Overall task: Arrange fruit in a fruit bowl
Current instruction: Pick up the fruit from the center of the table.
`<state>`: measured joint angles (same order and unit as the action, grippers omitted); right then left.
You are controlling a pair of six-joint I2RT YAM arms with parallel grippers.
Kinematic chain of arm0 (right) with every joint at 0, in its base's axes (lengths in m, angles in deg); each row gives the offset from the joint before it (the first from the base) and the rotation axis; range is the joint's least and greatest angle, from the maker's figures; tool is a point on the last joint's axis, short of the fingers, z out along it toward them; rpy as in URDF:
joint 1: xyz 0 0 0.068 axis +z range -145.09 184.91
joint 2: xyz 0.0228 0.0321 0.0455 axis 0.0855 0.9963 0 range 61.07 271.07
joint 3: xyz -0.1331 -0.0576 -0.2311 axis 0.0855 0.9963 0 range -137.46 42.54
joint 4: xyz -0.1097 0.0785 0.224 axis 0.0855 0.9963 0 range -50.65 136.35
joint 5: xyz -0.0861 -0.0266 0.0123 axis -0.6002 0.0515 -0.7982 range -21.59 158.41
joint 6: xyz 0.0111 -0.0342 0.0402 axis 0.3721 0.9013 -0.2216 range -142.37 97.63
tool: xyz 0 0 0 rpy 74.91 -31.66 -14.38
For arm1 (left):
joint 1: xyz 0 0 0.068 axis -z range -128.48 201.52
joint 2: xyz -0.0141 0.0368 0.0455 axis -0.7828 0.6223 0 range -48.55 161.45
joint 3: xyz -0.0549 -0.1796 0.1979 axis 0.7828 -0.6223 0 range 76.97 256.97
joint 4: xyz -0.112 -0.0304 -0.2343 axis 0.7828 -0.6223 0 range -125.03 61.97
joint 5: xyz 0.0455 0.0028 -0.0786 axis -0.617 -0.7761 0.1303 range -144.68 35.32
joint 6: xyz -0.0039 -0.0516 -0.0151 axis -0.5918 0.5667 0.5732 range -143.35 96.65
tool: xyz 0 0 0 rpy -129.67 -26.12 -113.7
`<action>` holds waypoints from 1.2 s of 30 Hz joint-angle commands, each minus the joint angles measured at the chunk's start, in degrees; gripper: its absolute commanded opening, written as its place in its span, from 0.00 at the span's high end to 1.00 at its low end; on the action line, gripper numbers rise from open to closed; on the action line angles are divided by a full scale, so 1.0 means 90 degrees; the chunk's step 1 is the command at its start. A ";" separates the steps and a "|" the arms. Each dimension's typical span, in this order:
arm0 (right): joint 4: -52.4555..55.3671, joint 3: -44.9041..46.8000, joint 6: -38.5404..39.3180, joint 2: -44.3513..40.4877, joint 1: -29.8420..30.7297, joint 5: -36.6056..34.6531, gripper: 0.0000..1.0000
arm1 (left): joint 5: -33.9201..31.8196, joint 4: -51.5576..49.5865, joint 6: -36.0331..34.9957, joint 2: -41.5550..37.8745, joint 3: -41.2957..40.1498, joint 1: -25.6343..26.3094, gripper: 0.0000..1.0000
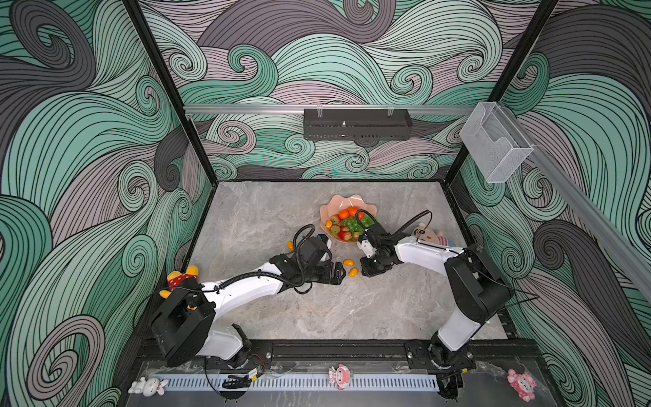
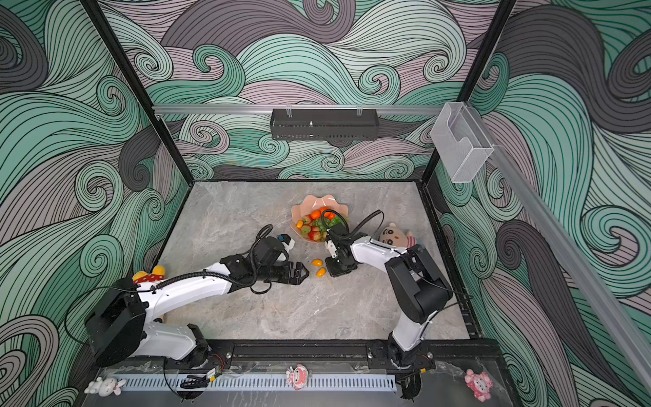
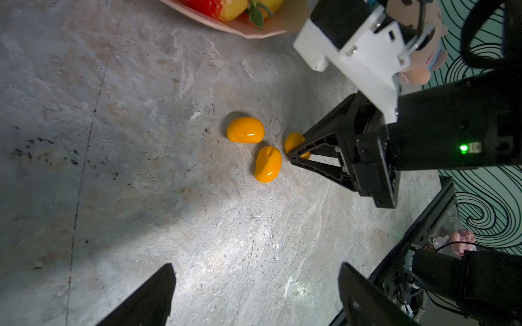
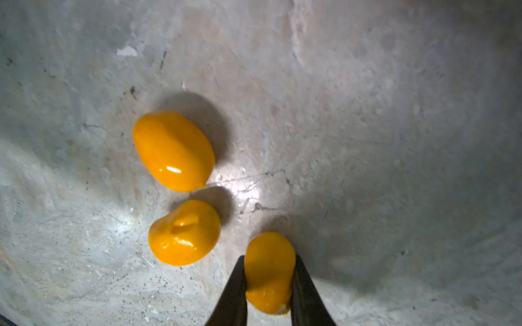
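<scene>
Yellow-orange ovals, peach-pink bowl, grey marbled tabletop, teal-and-mauve swirled walls

Marble tabletop, a plush doll on it, clear box and black basket on rails

The left gripper hangs low, jaws spread wide, holding nothing. The right gripper points down, fingertips pressed on both sides of a yellow oval.
</scene>
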<state>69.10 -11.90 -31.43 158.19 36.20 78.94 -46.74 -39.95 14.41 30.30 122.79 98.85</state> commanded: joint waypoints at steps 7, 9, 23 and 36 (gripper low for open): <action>0.0409 0.0197 -0.0155 -0.1021 0.0014 0.0003 0.82 | -0.1348 -0.1357 -0.0077 -0.0166 0.0677 0.0034 0.05; 0.0500 0.0097 -0.0146 -0.1156 0.0015 -0.0029 0.82 | -0.1612 -0.1658 -0.0133 -0.0108 0.0882 0.0023 0.02; 0.1114 -0.2759 0.0636 0.0012 -0.0561 0.0494 0.82 | -0.0696 -0.1058 -0.0816 0.0121 0.1677 -0.1369 0.01; 0.1722 -0.6110 0.1068 0.2761 -0.0676 0.1316 0.82 | 0.0512 -0.1252 -0.1152 0.1222 0.2888 -0.2408 0.01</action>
<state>82.09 -63.33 -22.71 180.60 30.05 87.66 -46.89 -50.73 5.38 39.74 146.64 78.63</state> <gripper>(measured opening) 0.195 0.986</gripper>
